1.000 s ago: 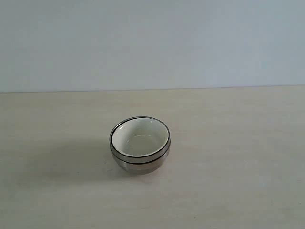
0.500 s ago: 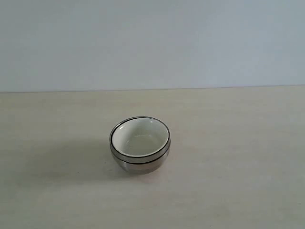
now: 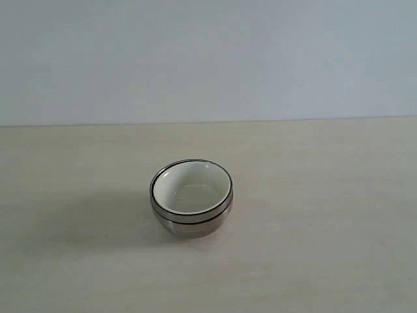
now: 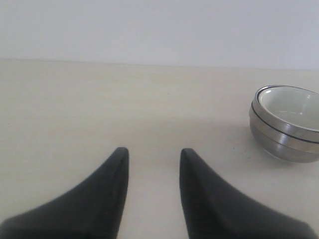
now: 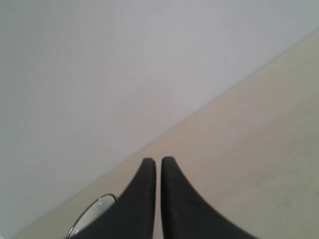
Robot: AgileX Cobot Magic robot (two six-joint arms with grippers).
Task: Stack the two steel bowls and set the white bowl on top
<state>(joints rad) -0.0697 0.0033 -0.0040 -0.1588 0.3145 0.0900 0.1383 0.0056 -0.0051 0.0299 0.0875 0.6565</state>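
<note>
Exterior view first: the white bowl (image 3: 190, 189) sits nested inside the steel bowls (image 3: 193, 225), whose two rims show as stacked bands just under its dark lip. The whole stack stands out in the middle of the desk (image 3: 326, 228), well apart from the far edge and from both side edges, with neither arm in sight.

From the wrist views, the left gripper (image 4: 153, 149) hangs over bare desk with its jaws spread and nothing between them, and the stack is well off to one side of it. The right gripper (image 5: 158, 159) has its jaws drawn together to a thin slit and is empty too. It points toward the far edge, with only a sliver of a bowl rim showing beside it.

To my eye the stacking itself is done: steel in steel, white on top, sitting level with no tilt I can make out. What is in hand looks like the last part, with both arms standing clear.

The next move calls for very little — keep both arms away from the stack, since a knock from either one could slide those slick bowls or unseat the white one.
</note>
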